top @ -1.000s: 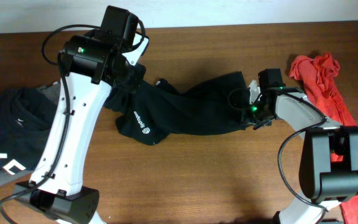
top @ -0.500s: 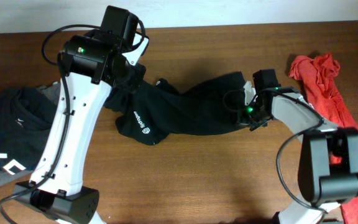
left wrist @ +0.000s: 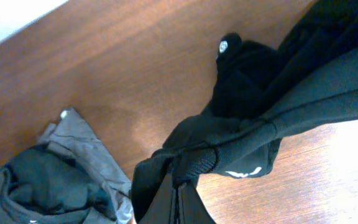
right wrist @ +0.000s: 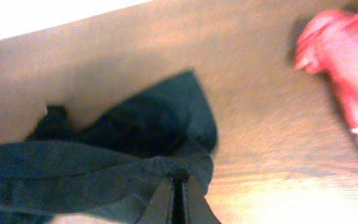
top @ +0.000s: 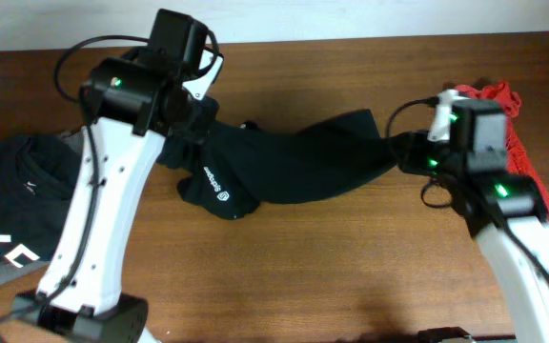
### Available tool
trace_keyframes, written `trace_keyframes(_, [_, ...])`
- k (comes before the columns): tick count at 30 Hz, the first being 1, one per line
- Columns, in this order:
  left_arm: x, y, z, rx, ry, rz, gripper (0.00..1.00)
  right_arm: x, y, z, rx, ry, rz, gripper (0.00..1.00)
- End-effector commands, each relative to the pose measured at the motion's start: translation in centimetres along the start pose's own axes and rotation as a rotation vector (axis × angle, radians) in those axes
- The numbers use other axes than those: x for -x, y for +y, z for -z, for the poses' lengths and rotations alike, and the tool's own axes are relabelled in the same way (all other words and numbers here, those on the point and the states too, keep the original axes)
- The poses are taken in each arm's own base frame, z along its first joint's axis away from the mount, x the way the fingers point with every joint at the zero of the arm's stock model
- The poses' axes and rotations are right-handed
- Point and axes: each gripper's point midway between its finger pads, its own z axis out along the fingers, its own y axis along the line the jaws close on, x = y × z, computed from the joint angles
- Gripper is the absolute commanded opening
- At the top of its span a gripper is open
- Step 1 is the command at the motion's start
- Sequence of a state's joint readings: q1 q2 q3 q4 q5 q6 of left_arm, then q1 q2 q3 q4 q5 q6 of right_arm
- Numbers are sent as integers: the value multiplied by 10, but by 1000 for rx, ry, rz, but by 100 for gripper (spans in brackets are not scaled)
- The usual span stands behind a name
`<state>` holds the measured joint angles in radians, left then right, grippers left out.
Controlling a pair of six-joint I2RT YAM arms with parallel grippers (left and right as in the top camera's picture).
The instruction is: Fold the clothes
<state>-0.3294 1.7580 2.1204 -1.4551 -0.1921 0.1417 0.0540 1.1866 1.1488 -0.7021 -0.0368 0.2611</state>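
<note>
A large black garment [top: 284, 162] with a small round white logo [top: 225, 198] hangs stretched between my two grippers above the wooden table. My left gripper [top: 191, 119] is shut on its left end; in the left wrist view the closed fingers [left wrist: 180, 186] pinch a bunched black hem [left wrist: 241, 134]. My right gripper [top: 410, 155] is shut on its right end; in the right wrist view the fingers [right wrist: 179, 182] clamp the dark fabric [right wrist: 104, 158]. The middle of the garment sags onto the table.
A red garment [top: 508, 124] lies along the right edge, also in the right wrist view [right wrist: 347, 62]. A dark garment with white letters [top: 8, 205] over grey cloth lies at the left, also in the left wrist view [left wrist: 48, 180]. The wooden table [top: 332, 276] shows bare in front.
My right gripper has risen and moved right, lifting the garment's right end off the table and pulling it taut. My left arm has shifted only slightly.
</note>
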Motion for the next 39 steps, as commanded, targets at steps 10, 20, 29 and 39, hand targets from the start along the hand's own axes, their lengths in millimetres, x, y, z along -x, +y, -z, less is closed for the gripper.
trace_keyframes(10, [-23,67,171,252,-446,234,0,60,-5,128,-17,-397,-127,4])
trace_keyframes(20, [-40,77,254,324,-698,119,0,105,12,237,54,-630,-95,4])
trace_keyframes(29, [18,74,191,327,-590,26,0,115,13,198,22,-549,-74,4])
trace_keyframes(39, [162,85,115,519,-721,-202,0,180,29,69,12,-516,26,4])
